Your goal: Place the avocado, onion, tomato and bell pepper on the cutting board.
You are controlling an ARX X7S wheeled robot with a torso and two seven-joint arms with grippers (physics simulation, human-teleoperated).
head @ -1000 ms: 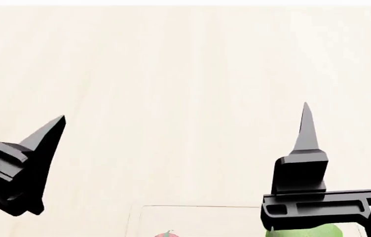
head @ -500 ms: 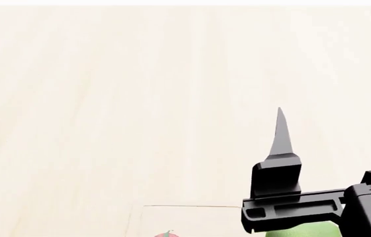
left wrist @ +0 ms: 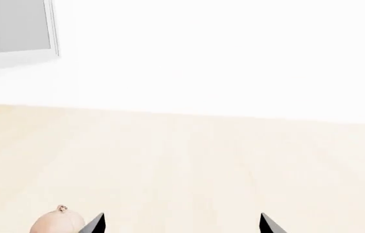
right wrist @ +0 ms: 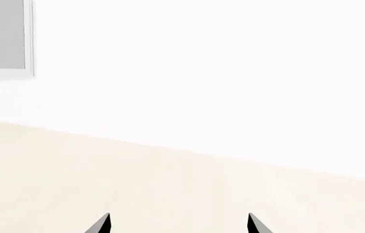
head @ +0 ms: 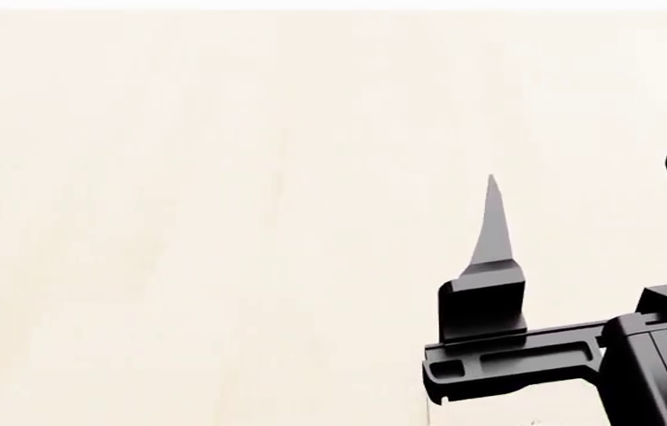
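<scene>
Left wrist view shows the onion (left wrist: 58,224), a pale tan-pink bulb, resting on the light wooden table (left wrist: 234,160) just beside one fingertip of the left gripper (left wrist: 181,224), outside the gap; its two dark tips stand spread with nothing between them. In the head view the right gripper (head: 591,191) hangs over bare tabletop, fingers wide apart and empty. A grey framed panel (left wrist: 11,29) hangs on the white wall (left wrist: 234,53).
</scene>
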